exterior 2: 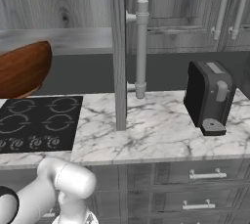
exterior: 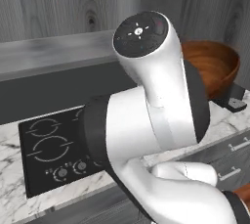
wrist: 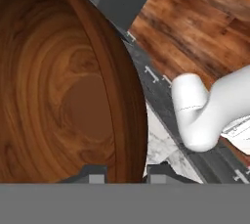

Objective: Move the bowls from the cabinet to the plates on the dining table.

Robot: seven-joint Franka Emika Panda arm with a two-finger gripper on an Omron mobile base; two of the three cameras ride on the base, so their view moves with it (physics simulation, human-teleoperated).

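My gripper [wrist: 126, 174] is shut on the rim of a glossy reddish-brown wooden bowl [wrist: 63, 91], whose edge runs between the two fingertips. The bowl [exterior: 212, 64] hangs in the air behind my arm, above the right end of the counter; in the right base view the same bowl [exterior 2: 22, 69] shows at the left edge, tilted, over the cooktop. The dark grey cabinet [exterior 2: 195, 3] hangs on the wall, one door [exterior 2: 118, 47] swung out edge-on with its long bar handle [exterior 2: 141, 47]. The plates and the dining table are out of view.
A black four-ring cooktop [exterior 2: 39, 120] is set into the marble counter [exterior 2: 161, 130]. A black appliance [exterior 2: 210, 96] stands on the counter at the right. Drawers with horizontal handles [exterior 2: 205, 174] run below. The open cabinet's grey shelf [exterior: 53, 54] stretches above the cooktop [exterior: 49, 149].
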